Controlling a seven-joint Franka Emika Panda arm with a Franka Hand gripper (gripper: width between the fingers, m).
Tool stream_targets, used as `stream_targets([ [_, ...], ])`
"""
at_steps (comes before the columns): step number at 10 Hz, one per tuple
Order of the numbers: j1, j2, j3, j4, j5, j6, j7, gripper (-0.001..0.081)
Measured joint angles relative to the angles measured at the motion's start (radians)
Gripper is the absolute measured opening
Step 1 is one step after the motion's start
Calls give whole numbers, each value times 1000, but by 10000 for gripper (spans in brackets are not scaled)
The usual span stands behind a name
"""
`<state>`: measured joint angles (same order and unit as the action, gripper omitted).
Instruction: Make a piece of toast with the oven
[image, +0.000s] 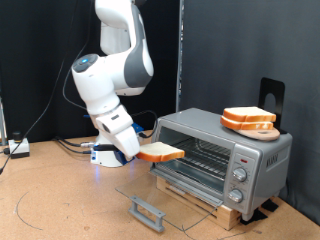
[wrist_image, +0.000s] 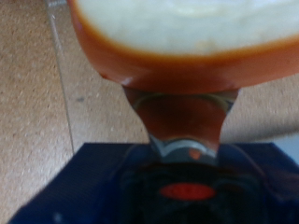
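The silver toaster oven (image: 225, 155) stands at the exterior view's right with its glass door (image: 165, 200) folded down flat and the grey bar handle (image: 147, 211) toward the front. My gripper (image: 133, 150) is shut on the piece of toast (image: 161, 153) and holds it level just outside the oven's open mouth, at rack height. In the wrist view the slice (wrist_image: 177, 33) fills the top of the frame, pale face and orange-brown crust, with its edge pinched between the fingers (wrist_image: 182, 117).
More bread slices (image: 247, 118) sit stacked on a round wooden board on top of the oven. The knob column (image: 240, 178) is on the oven's right side. Cables and a blue-lit base (image: 105, 155) lie behind the arm on the wooden table (image: 60, 200).
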<state>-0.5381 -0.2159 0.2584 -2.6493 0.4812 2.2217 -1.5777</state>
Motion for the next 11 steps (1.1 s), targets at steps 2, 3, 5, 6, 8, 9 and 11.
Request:
stream_targets([
  [2,35,-35,41,-43,32,39,7,395],
  [3,56,-56,65,-66,51,67,12,395],
  [5,94,-96,111,-105,92,110,29,395],
  [6,112,-114,131,-119,115,123,36,395],
  [8,141,-146,164,-134,150,135,50,395],
  [9,150,-157,178,-137,158,135,64,395],
  [11,155,-166,207,-139,158,147,84,395],
])
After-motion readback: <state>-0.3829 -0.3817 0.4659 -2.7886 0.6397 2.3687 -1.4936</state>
